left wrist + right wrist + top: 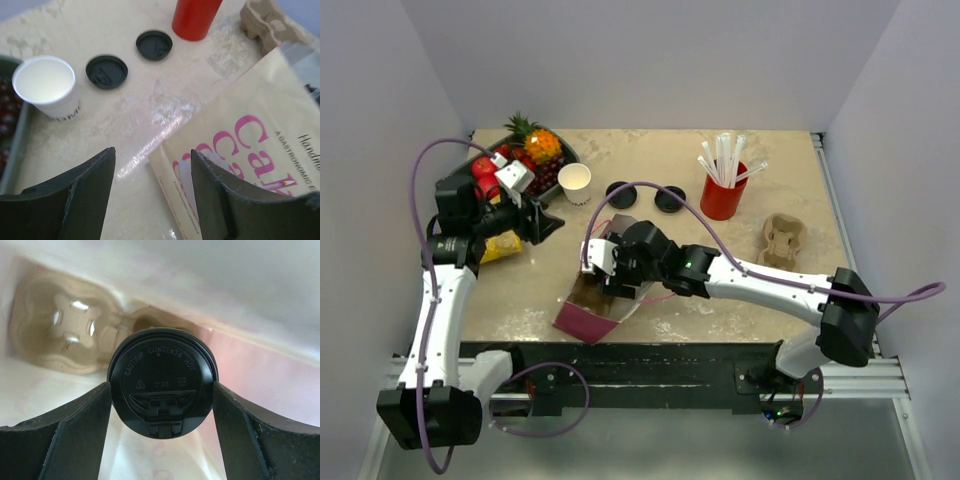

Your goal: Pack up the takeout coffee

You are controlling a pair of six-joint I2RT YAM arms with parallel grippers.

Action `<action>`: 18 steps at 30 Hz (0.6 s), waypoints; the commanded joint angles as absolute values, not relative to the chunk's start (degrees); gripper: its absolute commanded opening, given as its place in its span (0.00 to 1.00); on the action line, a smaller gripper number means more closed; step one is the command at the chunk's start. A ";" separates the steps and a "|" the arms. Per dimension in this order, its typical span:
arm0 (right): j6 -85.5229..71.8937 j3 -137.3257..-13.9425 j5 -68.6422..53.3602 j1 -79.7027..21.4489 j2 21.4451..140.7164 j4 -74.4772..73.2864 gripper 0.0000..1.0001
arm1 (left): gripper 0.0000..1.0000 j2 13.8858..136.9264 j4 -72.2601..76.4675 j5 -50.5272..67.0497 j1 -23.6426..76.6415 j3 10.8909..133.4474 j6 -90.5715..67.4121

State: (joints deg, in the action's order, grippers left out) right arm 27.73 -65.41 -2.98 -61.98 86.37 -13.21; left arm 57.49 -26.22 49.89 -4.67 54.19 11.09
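Right gripper (161, 390) wide, clasping lid (162, 375) (in bag (260, 360))

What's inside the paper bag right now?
A cardboard cup carrier lies deep in the paper bag, and the right gripper grips a black lid in front of it. The lid covers whatever is under it, so no cup shows.

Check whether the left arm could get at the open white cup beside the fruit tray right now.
Probably yes. On the left arm the jaws stand open, and the white cup stands upright ahead of them, with bare table between. The fruit tray crowds one side only.
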 commanded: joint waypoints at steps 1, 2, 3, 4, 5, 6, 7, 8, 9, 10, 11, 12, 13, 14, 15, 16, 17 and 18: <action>28.82 -70.22 -4.57 -61.70 80.87 -15.47 0.00 | 0.67 53.01 -28.64 54.66 -4.39 61.95 9.93; 29.61 -70.31 -4.57 -61.70 80.08 -15.82 0.00 | 0.67 52.30 -29.61 55.28 -4.39 63.35 10.02; 30.05 -70.49 -4.48 -61.70 78.94 -15.99 0.00 | 0.67 50.99 -31.10 56.50 -4.31 64.07 10.37; 30.32 -71.10 -4.48 -61.70 78.49 -16.34 0.00 | 0.68 50.37 -31.72 57.30 -4.31 64.94 10.63; 30.84 -71.63 -4.48 -61.70 78.23 -17.83 0.00 | 0.68 50.01 -32.34 58.00 -4.31 66.95 11.07; 30.94 -72.15 -4.83 -61.61 78.14 -18.71 0.00 | 0.68 49.49 -33.82 58.70 -4.39 68.02 12.12; 31.02 -73.20 -5.27 -61.52 77.87 -19.68 0.00 | 0.69 49.40 -34.45 60.54 -4.31 69.07 12.30; 30.85 -73.65 -5.45 -61.44 77.87 -21.25 0.00 | 0.70 49.31 -35.24 61.69 -4.31 71.34 12.39; 30.50 -74.09 -5.36 -61.35 77.87 -21.88 0.00 | 0.70 49.39 -37.33 64.48 -4.31 72.32 13.18; 30.15 -74.96 -5.19 -61.35 77.96 -22.32 0.00 | 0.70 49.39 -38.22 65.56 -4.31 73.81 13.27; 29.19 -75.58 -5.27 -61.26 78.05 -23.72 0.00 | 0.70 48.96 -39.19 66.44 -4.39 74.18 13.01; 28.74 -76.37 -5.71 -61.00 78.13 -24.43 0.00 | 0.71 48.43 -39.11 67.14 -4.31 74.09 10.83; 28.22 -77.86 -6.23 -61.00 78.13 -24.96 0.00 | 0.72 47.91 -38.94 67.15 -4.31 72.96 9.33; 27.34 -78.74 -7.11 -60.91 78.13 -26.70 0.00 | 0.72 46.42 -38.24 66.89 -4.31 72.34 8.10; 26.81 -79.45 -7.21 -60.91 78.22 -27.24 0.00 | 0.73 45.62 -37.71 66.28 -4.31 71.72 6.08; 25.94 -81.02 -7.38 -60.91 78.05 -28.73 0.00 | 0.73 44.83 -37.01 65.92 -4.39 70.59 4.93; 25.49 -81.82 -7.30 -60.82 77.87 -29.44 0.00 | 0.74 43.78 -35.61 65.40 -4.31 70.23 1.88; 25.23 -83.39 -7.21 -60.82 77.96 -30.23 0.00 | 0.75 43.51 -34.73 65.04 -4.31 70.14 0.37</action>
State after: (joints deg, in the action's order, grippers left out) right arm 28.05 -77.41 -5.67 -61.12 79.07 -26.33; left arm 45.50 -36.53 63.90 -4.67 71.44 8.27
